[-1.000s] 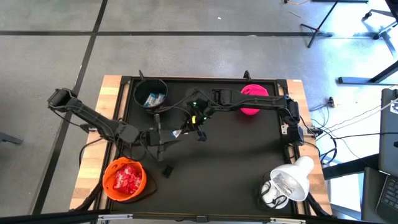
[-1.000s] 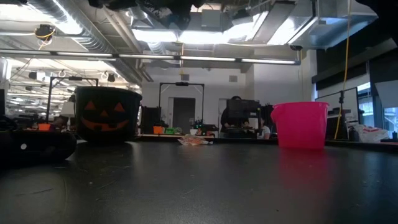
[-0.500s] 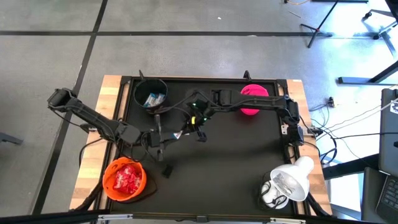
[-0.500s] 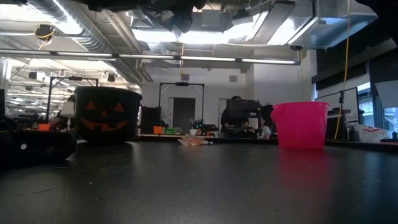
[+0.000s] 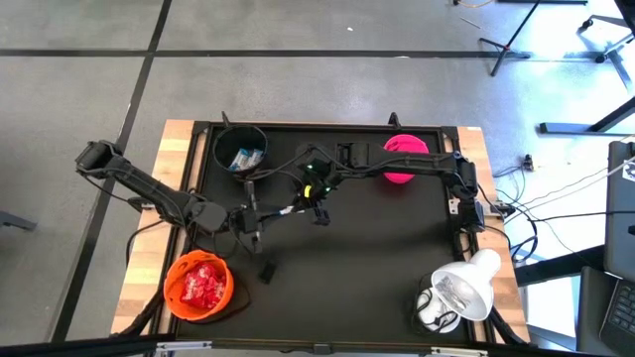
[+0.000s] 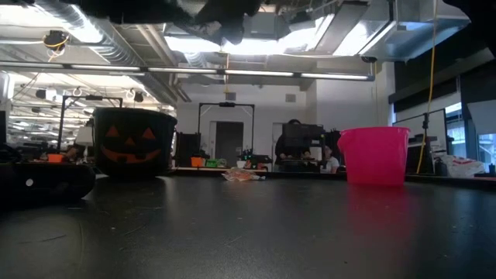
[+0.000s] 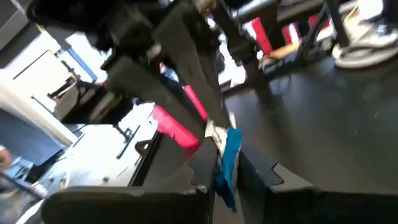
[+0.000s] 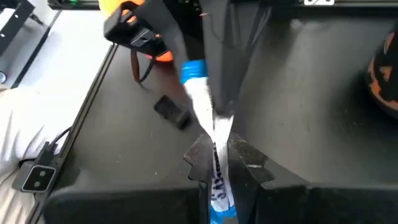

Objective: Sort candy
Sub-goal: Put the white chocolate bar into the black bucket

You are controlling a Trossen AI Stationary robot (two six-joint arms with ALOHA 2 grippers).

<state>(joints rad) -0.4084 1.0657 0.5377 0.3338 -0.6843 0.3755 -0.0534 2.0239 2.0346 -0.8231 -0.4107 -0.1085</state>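
Note:
One candy (image 5: 286,211) in a blue-and-white wrapper hangs above the middle of the black table, between my two grippers. My left gripper (image 5: 266,213) comes from the table's left and is shut on the candy's blue end. My right gripper (image 5: 301,205) reaches in from the far right and is shut on the same candy (image 8: 208,118). More blue-and-white candy lies in the black pumpkin bowl (image 5: 241,151) at the far left. Red candy fills the orange bowl (image 5: 198,286) at the near left. The pink bowl (image 5: 402,159) stands at the far edge. My left gripper pinches the wrapper's blue end (image 7: 230,149) between its two fingers. It comes at it about level from the table's left. The candy is lifted clear of the table. My right gripper pinches the white-and-blue wrapper (image 8: 214,140) between its two fingers, which lie along the wrapper. It slants down from the table's far right. The wrapper runs on from its fingertips to the blue end (image 8: 193,70) in the other gripper.
A small flat black object (image 5: 266,271) lies on the table near the orange bowl. A white lamp-like thing (image 5: 461,288) sits at the near right corner. The table's middle and right lie bare (image 5: 377,248).
My left gripper has shut on the candy's blue end while staying in place. The candy and my right gripper have kept where they were.

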